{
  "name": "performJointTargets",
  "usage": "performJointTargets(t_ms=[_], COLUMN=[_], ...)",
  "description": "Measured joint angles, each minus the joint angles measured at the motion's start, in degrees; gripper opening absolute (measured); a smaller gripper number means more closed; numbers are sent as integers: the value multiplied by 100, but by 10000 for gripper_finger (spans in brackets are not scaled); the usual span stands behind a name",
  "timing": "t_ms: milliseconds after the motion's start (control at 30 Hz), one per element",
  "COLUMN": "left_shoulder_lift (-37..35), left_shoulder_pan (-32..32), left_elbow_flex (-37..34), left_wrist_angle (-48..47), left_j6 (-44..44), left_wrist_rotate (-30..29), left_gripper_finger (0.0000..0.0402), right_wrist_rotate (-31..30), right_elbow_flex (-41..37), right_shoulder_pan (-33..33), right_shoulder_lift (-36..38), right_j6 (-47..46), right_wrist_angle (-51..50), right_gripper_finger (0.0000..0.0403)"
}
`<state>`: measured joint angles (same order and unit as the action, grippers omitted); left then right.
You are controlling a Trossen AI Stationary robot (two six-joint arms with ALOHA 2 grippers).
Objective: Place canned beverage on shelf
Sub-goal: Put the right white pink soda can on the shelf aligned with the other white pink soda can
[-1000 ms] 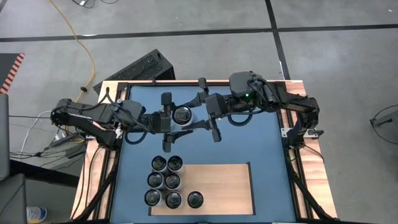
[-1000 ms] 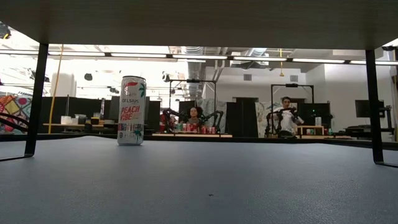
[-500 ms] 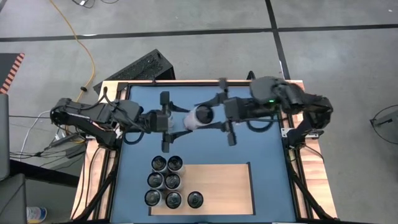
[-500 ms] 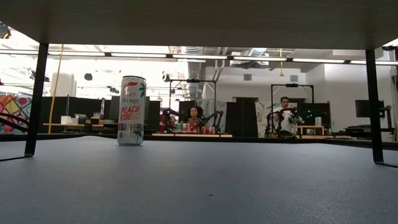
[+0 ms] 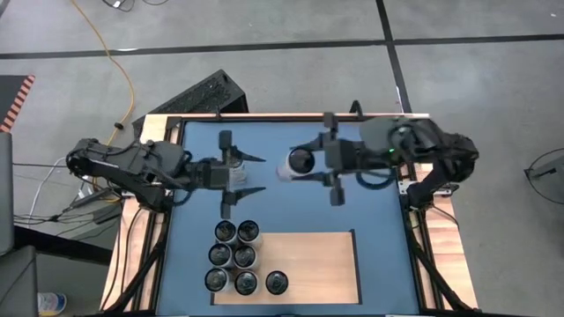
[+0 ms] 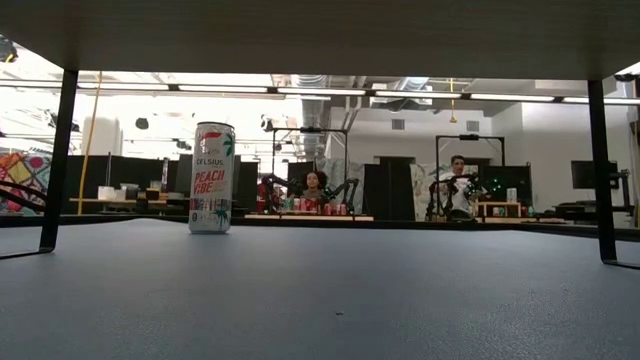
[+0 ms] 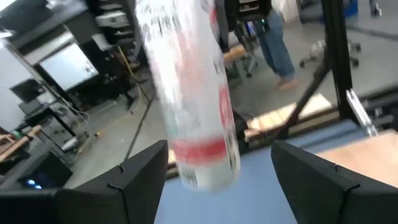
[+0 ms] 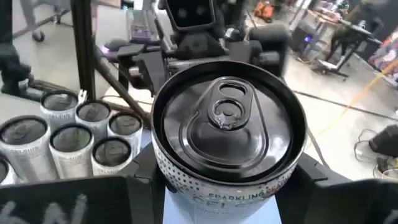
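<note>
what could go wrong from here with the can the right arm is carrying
The right gripper holds the can tipped slightly above the blue table, so it could slip or land tilted. Seven cans crowd the left end of the shelf; setting down close could topple them. The left gripper hangs open nearby.

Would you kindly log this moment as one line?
right gripper: shut on can, above blue table | left gripper: open, empty | shelf: seven cans

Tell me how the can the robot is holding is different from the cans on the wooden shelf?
The held can leans slightly in the right gripper; the shelf cans stand upright on the wooden shelf. The held can is alone; the shelf cans crowd together, seven of them. All have round dark tops.
</note>
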<state>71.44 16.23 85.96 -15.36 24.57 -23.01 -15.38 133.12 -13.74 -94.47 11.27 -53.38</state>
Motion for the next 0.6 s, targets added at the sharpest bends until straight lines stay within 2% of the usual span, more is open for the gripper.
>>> performJointTargets(t_ms=[67,167,333,433,533,600], left_shoulder_lift=[-176,-459,-886,-1126,-1293,-1381], left_shoulder_pan=[35,116,222,300,408,472], left_elbow_flex=[1,3,3,3,3,3], left_wrist_angle=[30,26,-105,-177,-221,-245], left_j6=[-22,-134,-462,-627,-653,-674], left_wrist_rotate=[-57,-84,13,148,175,175], left_gripper_finger=[272,272,272,272,272,272], right_wrist_rotate=[-175,-891,-1696,-2337,-3016,-3716], right_elbow_flex=[66,94,34,-101,-690,-1333], right_shoulder_pan=[-94,-384,-1035,-1551,-2257,-2706], right_shoulder_lift=[219,411,155,112,447,615], right_j6=[-398,-1022,-2108,-3102,-4376,-4897], right_wrist_angle=[-146,-1005,-1822,-2503,-3188,-3106], right_gripper_finger=[197,197,197,197,197,197])
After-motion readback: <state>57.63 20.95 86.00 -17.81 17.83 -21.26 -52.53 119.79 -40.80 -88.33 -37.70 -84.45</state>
